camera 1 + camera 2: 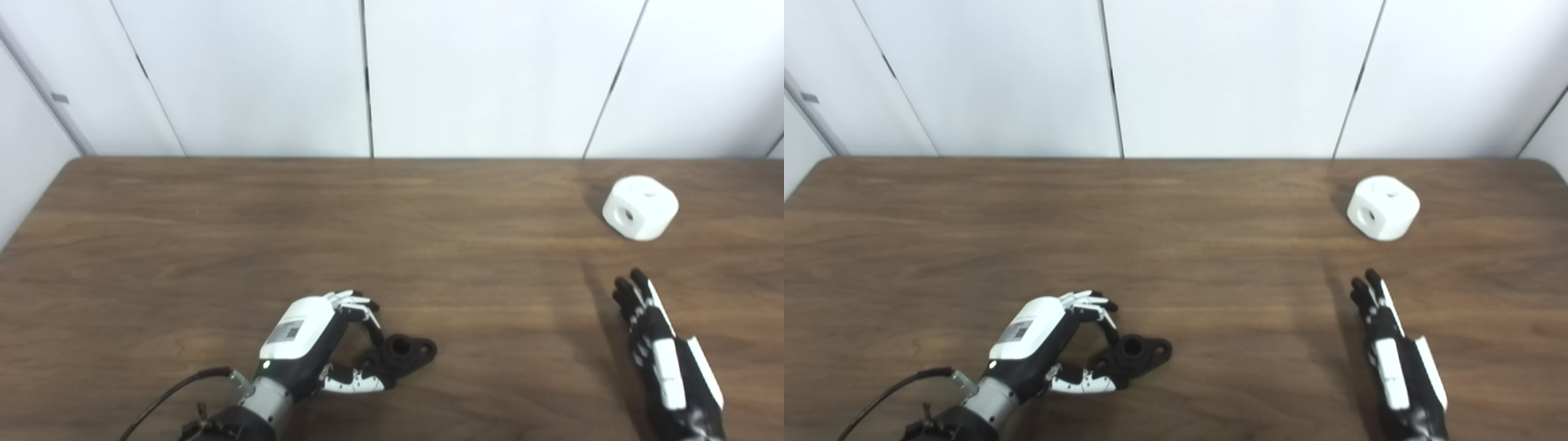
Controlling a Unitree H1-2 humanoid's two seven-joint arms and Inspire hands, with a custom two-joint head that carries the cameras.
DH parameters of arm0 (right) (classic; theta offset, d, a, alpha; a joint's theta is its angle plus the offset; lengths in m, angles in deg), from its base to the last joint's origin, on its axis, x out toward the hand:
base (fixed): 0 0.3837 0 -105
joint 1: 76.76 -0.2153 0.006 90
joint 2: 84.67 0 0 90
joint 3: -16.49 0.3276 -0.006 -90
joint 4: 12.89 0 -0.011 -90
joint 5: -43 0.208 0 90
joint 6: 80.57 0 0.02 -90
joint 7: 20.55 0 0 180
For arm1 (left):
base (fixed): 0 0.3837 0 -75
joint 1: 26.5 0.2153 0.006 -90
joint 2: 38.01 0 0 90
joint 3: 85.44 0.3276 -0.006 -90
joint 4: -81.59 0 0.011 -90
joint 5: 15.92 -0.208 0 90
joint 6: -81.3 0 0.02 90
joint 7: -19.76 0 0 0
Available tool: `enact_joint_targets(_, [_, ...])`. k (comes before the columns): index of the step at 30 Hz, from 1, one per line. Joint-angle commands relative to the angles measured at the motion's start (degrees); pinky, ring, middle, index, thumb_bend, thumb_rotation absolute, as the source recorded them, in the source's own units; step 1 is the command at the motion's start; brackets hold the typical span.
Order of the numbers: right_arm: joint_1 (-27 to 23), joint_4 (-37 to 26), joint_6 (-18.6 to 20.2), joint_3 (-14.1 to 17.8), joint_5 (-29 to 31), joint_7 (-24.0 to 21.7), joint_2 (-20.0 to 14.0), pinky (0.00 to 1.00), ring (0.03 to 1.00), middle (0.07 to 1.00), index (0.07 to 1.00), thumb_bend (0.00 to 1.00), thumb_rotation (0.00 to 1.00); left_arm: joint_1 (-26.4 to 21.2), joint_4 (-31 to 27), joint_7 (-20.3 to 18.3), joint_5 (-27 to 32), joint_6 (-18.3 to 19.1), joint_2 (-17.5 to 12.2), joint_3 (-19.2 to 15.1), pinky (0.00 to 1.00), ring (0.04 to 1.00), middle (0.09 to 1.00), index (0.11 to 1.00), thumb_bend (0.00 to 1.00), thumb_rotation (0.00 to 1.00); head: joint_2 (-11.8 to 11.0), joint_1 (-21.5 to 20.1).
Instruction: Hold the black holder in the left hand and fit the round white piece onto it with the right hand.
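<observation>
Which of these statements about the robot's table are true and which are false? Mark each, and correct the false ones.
1. The left hand has its fingers curled around the black holder. True, though the holder lies on the table.
2. The right hand holds the round white piece. False: the hand is open and empty, apart from the piece, which lies farther back.
3. The white piece has a round hole in its side. True.
4. The white piece is already fitted onto the holder. False: they lie far apart, holder near left, piece far right.
</observation>
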State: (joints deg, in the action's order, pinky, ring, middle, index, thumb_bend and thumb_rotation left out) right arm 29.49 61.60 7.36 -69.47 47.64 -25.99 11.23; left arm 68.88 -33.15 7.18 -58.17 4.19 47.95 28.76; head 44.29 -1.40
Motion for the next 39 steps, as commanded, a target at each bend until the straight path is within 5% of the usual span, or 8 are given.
enact_joint_targets(1, [0.64, -1.31, 2.56, -1.41, -0.59, -0.72, 0.24, 1.0, 0.979, 0.959, 0.995, 0.62, 1.0, 1.16, -0.38, -3.15, 0.16, -1.03, -0.29, 1.37, 0.92, 0.899, 0.805, 0.488, 0.52, 0.05, 0.58, -0.45])
enact_joint_targets(20, [1.43, -5.08, 6.19, -1.31, -0.29, 0.77, 0.69, 1.0, 0.97, 0.948, 0.976, 0.64, 1.0, 3.07, 3.81, -4.66, -2.41, -4.29, -0.85, 1.84, 0.91, 0.894, 0.807, 0.488, 0.52, 0.05, 1.24, -2.01])
enact_joint_targets(25, [0.52, -7.53, 6.14, -0.35, -2.38, 0.89, -1.13, 1.0, 0.961, 0.94, 0.96, 0.57, 1.0, 2.98, 4.15, -4.91, -2.61, -4.34, -1.14, 1.67, 0.91, 0.895, 0.815, 0.488, 0.52, 0.05, 0.7, -3.13])
enact_joint_targets(29, [-1.63, -9.87, 6.65, 1.1, -6.6, 2.4, -2.14, 1.0, 0.939, 0.912, 0.928, 0.55, 0.83, 2.48, 4.05, -6.12, -2.8, -3.71, -1.68, 1.47, 0.92, 0.903, 0.824, 0.489, 0.52, 0.05, -0.36, -5.63])
enact_joint_targets(33, [-4.23, -12.2, 8.57, 2.87, -13.99, 4.57, -3.22, 0.86, 0.89, 0.894, 0.919, 0.57, 0.7, 2.52, 3.94, -6.01, -2.74, -4.15, -1.95, 1.39, 0.92, 0.899, 0.822, 0.489, 0.52, 0.05, -1.15, -7.2])
enact_joint_targets(39, [-8.9, -13.94, 13.86, 4.96, -23.87, 6.23, -4.73, 0.86, 0.905, 0.917, 0.914, 0.66, 0.6, 2.75, 4.44, -5.67, -2.7, -5.63, -2.63, 1.19, 0.9, 0.889, 0.815, 0.489, 0.52, 0.05, -2.51, -9.84])
